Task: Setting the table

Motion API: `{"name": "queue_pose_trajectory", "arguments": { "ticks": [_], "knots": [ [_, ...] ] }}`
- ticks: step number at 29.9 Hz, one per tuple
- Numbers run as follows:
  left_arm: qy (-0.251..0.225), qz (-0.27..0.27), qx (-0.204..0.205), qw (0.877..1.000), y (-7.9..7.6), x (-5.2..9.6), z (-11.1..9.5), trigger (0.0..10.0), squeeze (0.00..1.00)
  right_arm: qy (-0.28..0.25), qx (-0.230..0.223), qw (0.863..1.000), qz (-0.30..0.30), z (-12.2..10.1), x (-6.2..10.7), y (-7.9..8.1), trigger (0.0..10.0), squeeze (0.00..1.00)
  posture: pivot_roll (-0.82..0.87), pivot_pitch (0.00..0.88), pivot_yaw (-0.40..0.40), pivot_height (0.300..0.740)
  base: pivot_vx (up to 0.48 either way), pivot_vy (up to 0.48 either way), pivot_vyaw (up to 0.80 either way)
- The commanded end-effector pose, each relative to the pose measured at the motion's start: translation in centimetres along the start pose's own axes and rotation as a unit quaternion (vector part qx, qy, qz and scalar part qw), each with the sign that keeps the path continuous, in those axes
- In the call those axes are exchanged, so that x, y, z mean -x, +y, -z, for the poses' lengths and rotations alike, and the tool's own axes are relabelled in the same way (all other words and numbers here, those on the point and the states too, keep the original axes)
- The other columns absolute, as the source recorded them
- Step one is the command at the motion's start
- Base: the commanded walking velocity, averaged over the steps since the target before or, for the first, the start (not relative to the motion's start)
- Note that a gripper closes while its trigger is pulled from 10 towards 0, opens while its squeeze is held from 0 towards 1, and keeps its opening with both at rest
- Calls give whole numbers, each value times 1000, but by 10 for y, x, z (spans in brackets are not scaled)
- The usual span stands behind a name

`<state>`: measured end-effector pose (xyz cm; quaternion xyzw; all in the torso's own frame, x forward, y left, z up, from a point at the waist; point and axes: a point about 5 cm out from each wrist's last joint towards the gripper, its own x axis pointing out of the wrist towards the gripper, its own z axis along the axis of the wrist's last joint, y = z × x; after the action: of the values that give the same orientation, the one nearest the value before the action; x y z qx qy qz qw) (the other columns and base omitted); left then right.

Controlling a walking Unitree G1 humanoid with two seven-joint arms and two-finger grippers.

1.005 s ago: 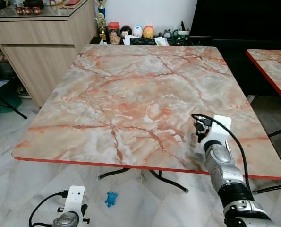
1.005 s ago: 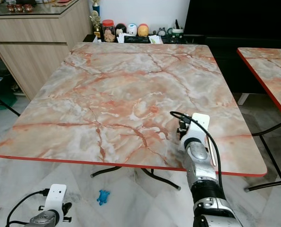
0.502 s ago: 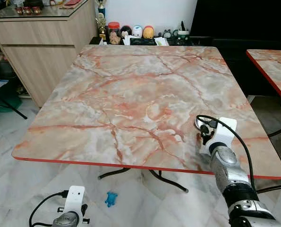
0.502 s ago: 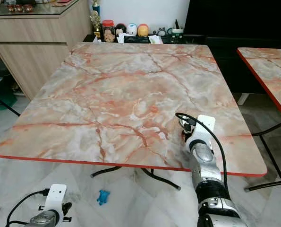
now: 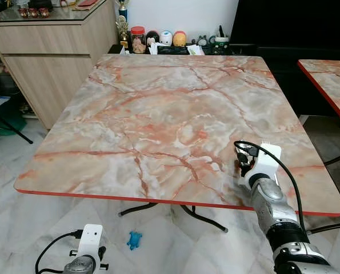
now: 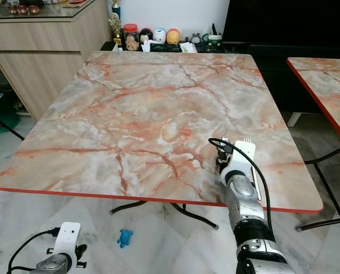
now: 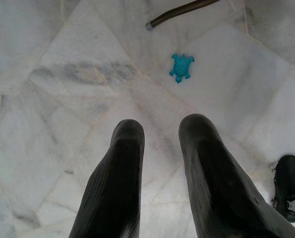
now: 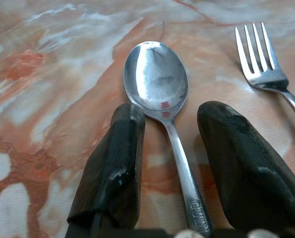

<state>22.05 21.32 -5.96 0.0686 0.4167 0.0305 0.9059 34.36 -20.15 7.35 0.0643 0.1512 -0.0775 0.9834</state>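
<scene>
On the marble-patterned table, near its front right corner, lie a steel spoon and a steel fork, side by side. My right gripper is open and low over the table. Its two black fingers stand on either side of the spoon's handle without touching it, and the fork is just outside one finger. In the left eye view the spoon's bowl shows to the left of the right wrist, and the fork's tines peek out beyond it. My left gripper hangs open above the floor.
A wooden cabinet stands at the back left. Jars and small figures line a low shelf behind the table. A second table is on the right. A blue turtle toy lies on the marble floor by the table's legs.
My right arm drifted slightly right and toward me, then came back a little to the left. The fork's tines now show beyond the wrist. The left arm has not moved.
</scene>
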Motion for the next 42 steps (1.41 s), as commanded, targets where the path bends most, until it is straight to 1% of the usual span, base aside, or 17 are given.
{"name": "queue_pose_trajectory", "arguments": {
  "ticks": [1,22,23,24,25,26,27,29,42],
  "knots": [
    [7,0,-4,1000,0,0,3,10000,0,-2,-4,1000,-4,0,0,2,10000,0,81,0,-1,740,0,0,0],
    [8,2,-2,1000,-2,1,4,10000,0,32,8,999,-10,13,1,4,10000,0,84,0,-7,740,0,0,0],
    [8,2,-2,1000,-2,0,4,10000,0,34,12,999,-17,14,1,5,9725,0,84,0,-7,740,0,0,0],
    [8,2,-2,1000,-2,0,4,10000,0,34,13,999,-19,14,1,6,9725,0,84,0,-7,740,0,0,0],
    [8,2,-2,1000,-2,1,4,10000,0,34,11,999,-19,15,1,6,4667,0,84,0,-6,740,0,0,0],
    [8,2,-2,1000,-2,1,4,10000,0,34,11,999,-19,15,2,7,4667,0,84,0,-6,740,0,0,0],
    [8,2,-2,1000,-2,1,4,10000,0,34,11,999,-19,15,2,7,157,0,84,0,-5,740,0,0,0],
    [8,2,-3,1000,-2,1,5,10000,0,35,11,999,-21,16,2,8,0,0,84,0,-5,740,0,0,0],
    [7,2,-2,1000,-2,1,4,10000,0,39,17,999,-32,19,3,12,0,0,86,0,-7,740,0,0,0]
  ]
}}
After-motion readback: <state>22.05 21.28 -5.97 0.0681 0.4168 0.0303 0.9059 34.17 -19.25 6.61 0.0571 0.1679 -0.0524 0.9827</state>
